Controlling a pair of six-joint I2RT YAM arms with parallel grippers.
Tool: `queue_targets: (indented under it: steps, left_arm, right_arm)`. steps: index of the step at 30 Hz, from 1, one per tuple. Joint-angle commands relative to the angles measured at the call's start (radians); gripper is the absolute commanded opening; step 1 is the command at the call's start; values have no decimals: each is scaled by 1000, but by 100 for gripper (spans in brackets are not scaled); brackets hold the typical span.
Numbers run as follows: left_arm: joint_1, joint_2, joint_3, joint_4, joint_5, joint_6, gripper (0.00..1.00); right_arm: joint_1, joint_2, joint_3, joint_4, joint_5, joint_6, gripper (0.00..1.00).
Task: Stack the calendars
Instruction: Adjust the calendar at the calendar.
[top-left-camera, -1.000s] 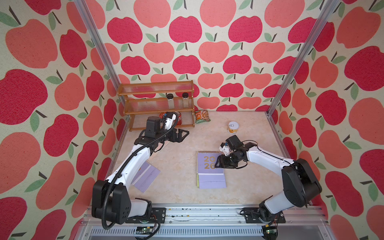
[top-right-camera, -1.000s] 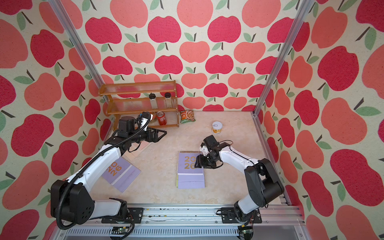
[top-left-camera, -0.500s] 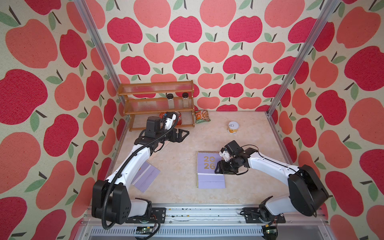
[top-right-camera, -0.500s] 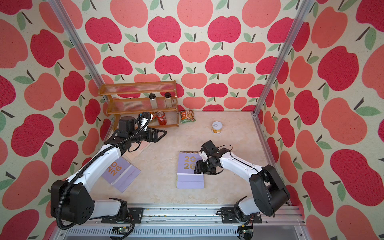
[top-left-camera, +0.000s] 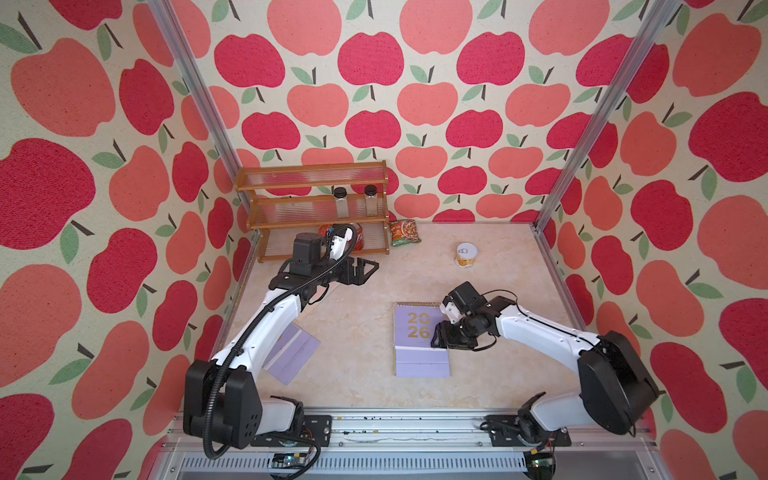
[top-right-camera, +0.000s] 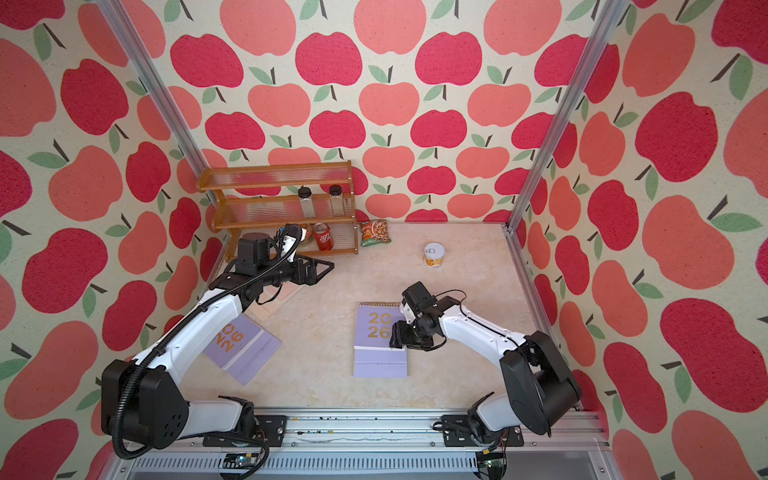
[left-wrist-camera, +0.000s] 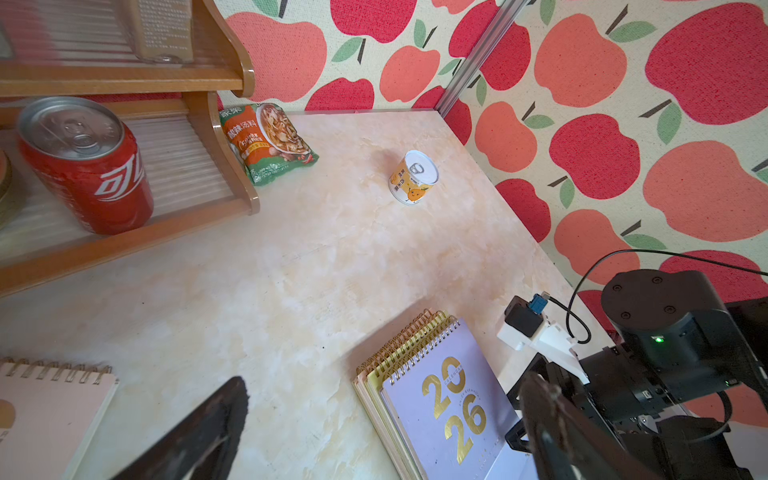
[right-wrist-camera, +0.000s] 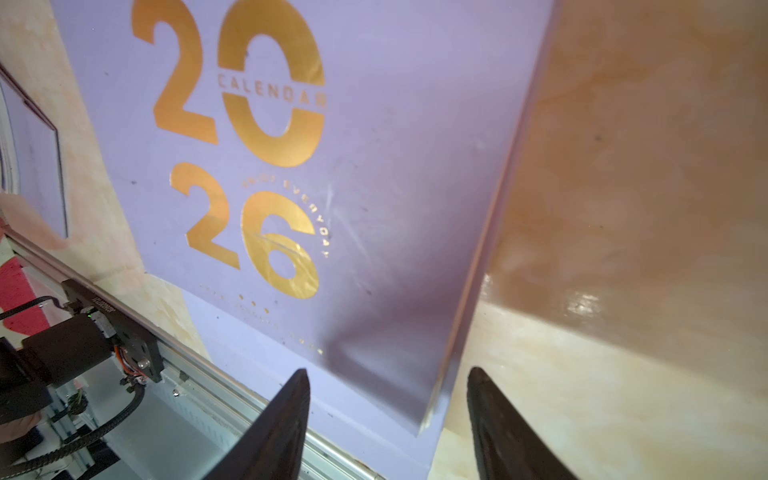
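Note:
A stack of calendars (top-left-camera: 415, 328) lies mid-table, topped by a lilac one (top-right-camera: 374, 328) with gold "2026". In the left wrist view, yellow-green and pink ones show beneath that stack (left-wrist-camera: 436, 415). My right gripper (top-left-camera: 440, 337) (right-wrist-camera: 386, 415) is open, low at the stack's near right corner, its jaws either side of the top cover's edge. Another lilac calendar (top-right-camera: 241, 345) lies at the left, partly under my left arm. A pink calendar (left-wrist-camera: 45, 415) lies below my left gripper (top-left-camera: 365, 268) (left-wrist-camera: 386, 384), which hovers open and empty before the shelf.
A wooden shelf (top-left-camera: 316, 208) stands at the back left with two jars (top-left-camera: 353, 199) and a red can (top-right-camera: 323, 241). A green snack packet (top-left-camera: 404, 232) leans beside it. A small yellow tin (top-left-camera: 466, 255) stands at the back right. The metal rail (top-left-camera: 395, 419) runs along the front.
My right gripper has slid along the stack's right edge toward the front rail. The left arm has not moved.

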Motion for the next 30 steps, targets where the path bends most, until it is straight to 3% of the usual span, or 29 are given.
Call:
queue_targets:
  steps: [1,3,6,12,19,24,30]
  left_arm:
    - [-6,8,26,-23,14,11,100]
    - [-7,10,30,-29,6,15,100]
    - [-4,13,34,-28,2,17,100]
    - [1,15,43,-37,-8,20,100]
    - [6,14,48,-48,-13,22,100]
    - [8,10,50,-54,-13,23,100]
    - [9,10,49,-56,-13,24,100]
  right_arm:
    - [63,-61,36,-110,130,-85,66]
    - [116,-84,54,-150,192,-139,70]
    - [184,-114,66,-165,234,-217,99]
    - [356,-124,119,-172,396,-395,99]
    - [548,17,176,-186,505,-544,99]
    - [622,122,203,-169,529,-593,99]
    - [641,154,205,-152,556,-617,99]
